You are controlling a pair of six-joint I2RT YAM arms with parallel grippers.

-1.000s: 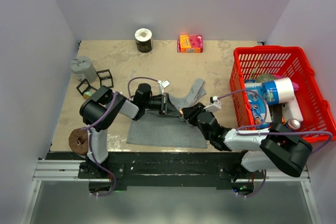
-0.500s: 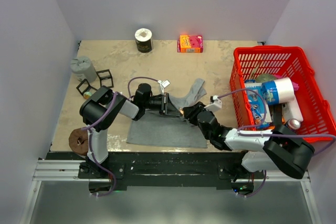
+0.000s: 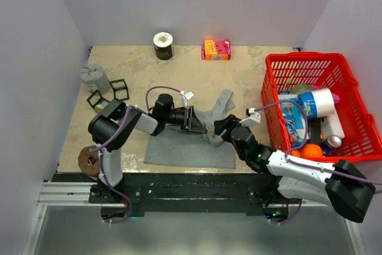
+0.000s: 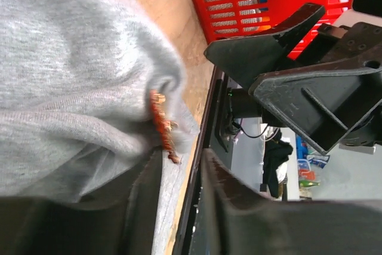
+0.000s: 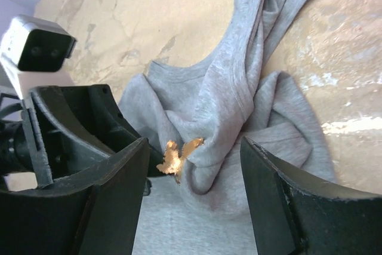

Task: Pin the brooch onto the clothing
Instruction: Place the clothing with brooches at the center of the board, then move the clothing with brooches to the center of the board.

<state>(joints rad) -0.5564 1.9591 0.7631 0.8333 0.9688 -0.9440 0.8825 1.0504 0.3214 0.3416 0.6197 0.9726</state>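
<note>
The grey tank top (image 3: 185, 150) lies at the near middle of the table, its upper part bunched into a raised fold. The orange-red brooch (image 3: 208, 127) sits on that fold; it shows edge-on in the left wrist view (image 4: 162, 125) and face-on in the right wrist view (image 5: 178, 154). My left gripper (image 3: 192, 119) is opening at the fabric (image 4: 71, 88) just left of the brooch. My right gripper (image 3: 216, 132) is open and empty, its fingers (image 5: 113, 195) standing wide on either side of the brooch without touching it.
A red basket (image 3: 310, 58) with bottles, a white roll and an orange ball stands at the right. A paper roll (image 3: 162, 45) and an orange box (image 3: 216, 49) stand at the back. A grey cup (image 3: 94, 77), black frames (image 3: 118, 89) and a brown ring (image 3: 89, 159) are at the left.
My right arm has drawn back to the right, away from the fold. The brooch stays on the fabric. The left gripper has begun to open.
</note>
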